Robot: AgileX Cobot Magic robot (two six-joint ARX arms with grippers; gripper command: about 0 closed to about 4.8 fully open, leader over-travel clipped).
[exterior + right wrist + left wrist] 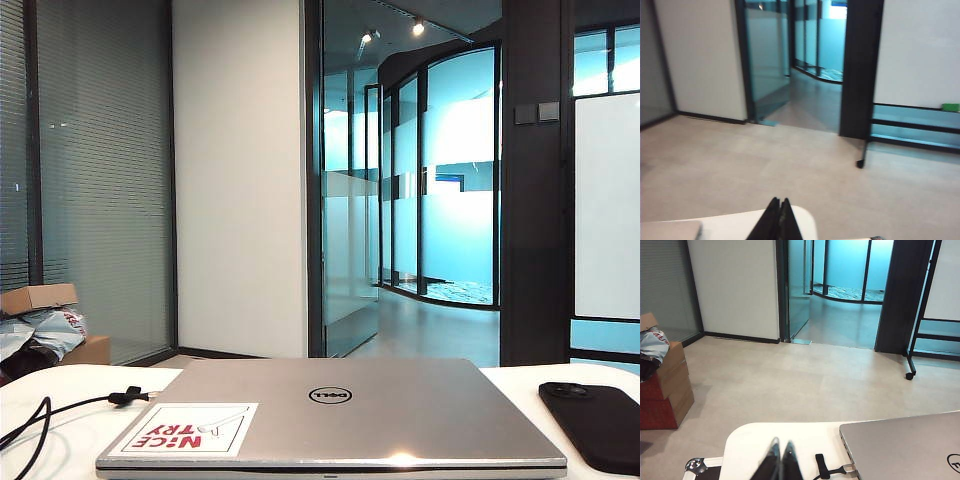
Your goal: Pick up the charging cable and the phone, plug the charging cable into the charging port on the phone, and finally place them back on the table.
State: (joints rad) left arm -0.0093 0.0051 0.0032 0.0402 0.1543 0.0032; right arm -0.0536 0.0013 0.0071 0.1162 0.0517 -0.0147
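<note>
Cable: charging cable [60, 408] – limp; I'd pinch near the plug.
Phone: phone [598, 424] – rigid, slick; take its edges.
Grippers: left gripper [780, 460], right gripper [779, 215] – both pinched together, empty.

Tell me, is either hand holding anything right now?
Nothing. Left hand and right hand are shut and empty; charging cable and phone lie on the table.

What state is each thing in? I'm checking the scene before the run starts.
laptop: lid closed, flat on the table.
charging cable: loose on the table, left of the laptop.
phone: lying flat, right of the laptop.
left gripper: shut, empty.
right gripper: shut, empty.
</note>
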